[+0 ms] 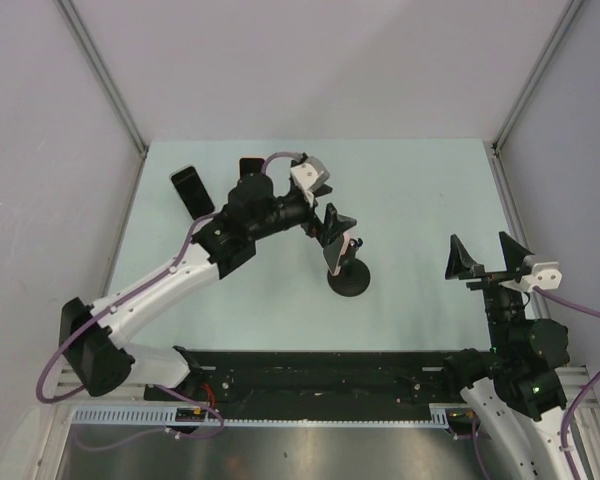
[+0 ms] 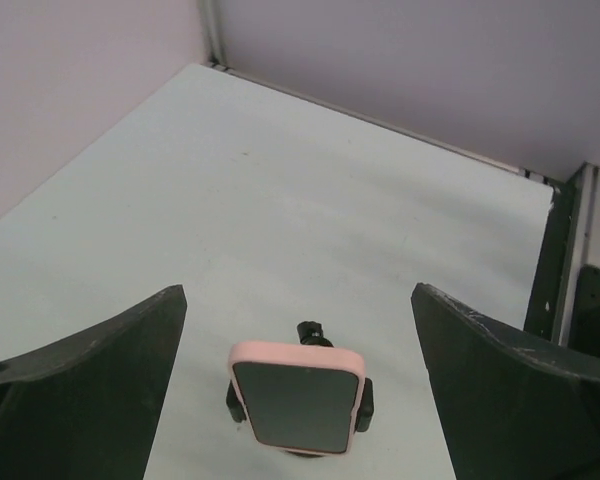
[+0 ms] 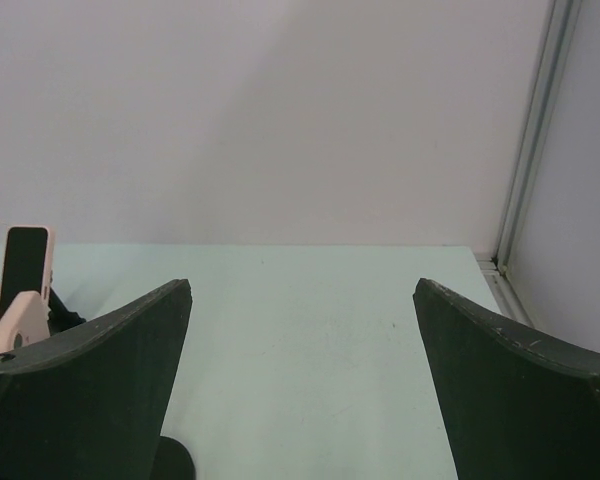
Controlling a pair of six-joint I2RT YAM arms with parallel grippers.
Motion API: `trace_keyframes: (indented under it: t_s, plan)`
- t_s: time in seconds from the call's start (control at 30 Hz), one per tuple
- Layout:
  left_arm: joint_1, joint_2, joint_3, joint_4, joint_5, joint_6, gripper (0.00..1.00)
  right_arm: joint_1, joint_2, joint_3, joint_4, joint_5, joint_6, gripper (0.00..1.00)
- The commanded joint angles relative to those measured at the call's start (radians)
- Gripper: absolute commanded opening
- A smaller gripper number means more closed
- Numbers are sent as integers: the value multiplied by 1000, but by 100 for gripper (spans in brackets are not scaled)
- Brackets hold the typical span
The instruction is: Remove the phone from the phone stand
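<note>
The phone (image 2: 298, 405), dark-screened in a pink case, sits clamped in a black phone stand (image 2: 364, 403) on the pale table. In the top view the phone (image 1: 337, 259) leans over the stand's round base (image 1: 348, 283) at mid-table. My left gripper (image 2: 298, 292) is open and empty, its fingers on either side of the phone but apart from it, just above and behind it (image 1: 331, 226). My right gripper (image 1: 485, 258) is open and empty at the right, well away. In the right wrist view (image 3: 302, 285) the pink case back (image 3: 20, 318) shows at the far left.
A second dark phone (image 1: 190, 190) stands at the back left of the table, also seen in the right wrist view (image 3: 25, 265). Another dark object (image 1: 251, 165) lies behind the left arm. Walls close the table on three sides; a black rail (image 1: 320, 375) runs along the near edge.
</note>
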State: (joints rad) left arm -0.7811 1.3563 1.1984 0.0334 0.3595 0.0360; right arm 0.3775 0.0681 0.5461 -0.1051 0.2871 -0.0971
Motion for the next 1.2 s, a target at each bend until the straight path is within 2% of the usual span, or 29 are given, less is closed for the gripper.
trace_keyframes:
  t_s: [0.0, 0.1, 0.23, 0.43, 0.57, 0.63, 0.7, 0.93, 1.07, 1.17]
  plan:
    - [3, -149, -54, 20, -270, -145, 100, 0, 123, 126, -74, -92, 49, 100]
    - [3, -227, -98, -6, -437, -183, 100, 1, 243, 184, -129, -193, 92, 100]
    - [3, -357, -144, -90, -566, -182, 100, 1, 398, 221, -145, -357, 151, 100]
    - [2, -488, -261, -173, -651, -116, 100, 4, 610, 230, -110, -572, 207, 100]
    - [3, -555, -324, -187, -700, -79, 100, 6, 752, 229, -91, -692, 154, 100]
    - [3, -562, -344, -187, -712, -64, 100, 5, 803, 230, -76, -709, 148, 100]
    - [3, -551, -347, -187, -738, -39, 100, 1, 869, 239, -65, -634, 206, 100]
    - [3, -546, -368, -194, -765, 19, 100, 77, 964, 232, -2, -609, -48, 99]
    - [3, -539, -376, -194, -700, 2, 100, 77, 1030, 230, 41, -738, -162, 99]
    - [3, -531, -376, -194, -689, -5, 100, 77, 1078, 230, 71, -778, -213, 98]
